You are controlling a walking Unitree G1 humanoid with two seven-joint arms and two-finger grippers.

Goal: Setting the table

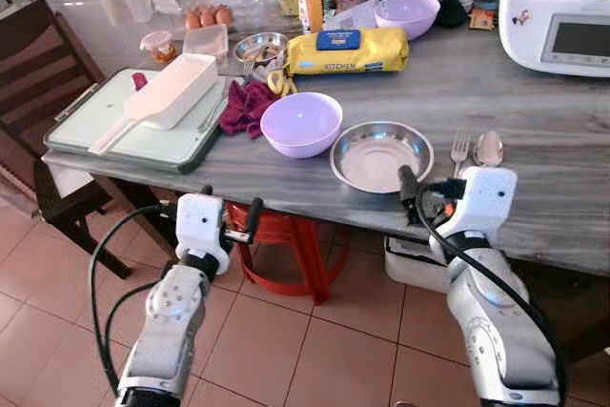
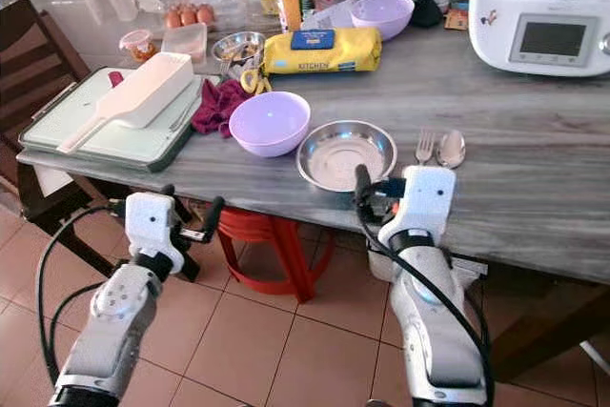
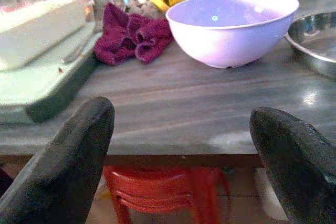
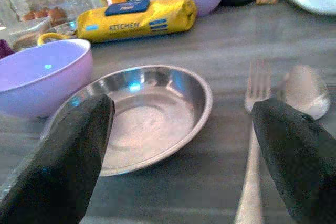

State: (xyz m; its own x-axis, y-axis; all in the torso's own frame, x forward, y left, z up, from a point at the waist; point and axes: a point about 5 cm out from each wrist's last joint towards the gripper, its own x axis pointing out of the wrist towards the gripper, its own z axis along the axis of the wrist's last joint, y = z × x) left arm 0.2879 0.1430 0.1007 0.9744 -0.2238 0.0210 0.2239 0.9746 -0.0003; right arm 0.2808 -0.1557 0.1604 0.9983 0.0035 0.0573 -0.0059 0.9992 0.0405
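Observation:
A steel dish point(image 1: 381, 154) lies near the grey table's front edge point(image 1: 286, 188), with a lilac bowl point(image 1: 301, 124) to its left and a fork point(image 1: 460, 152) and spoon point(image 1: 489, 148) to its right. A second lilac bowl point(image 1: 407, 14) stands at the back. My right gripper point(image 4: 181, 111) is open over the table edge, facing the steel dish point(image 4: 142, 116) and the fork point(image 4: 252, 129), holding nothing. My left gripper point(image 1: 230, 202) is open and empty just before the table edge, pointing toward the lilac bowl point(image 3: 231, 27).
A green board point(image 1: 143, 135) carrying a white scoop-shaped container point(image 1: 172, 92) fills the table's left end, with a maroon cloth point(image 1: 246, 107) beside it. A yellow package point(image 1: 348, 50), bottles and a white kitchen machine point(image 1: 558, 7) line the back. A dark chair point(image 1: 38, 54) stands left; a red stool point(image 1: 281, 235) is under the table.

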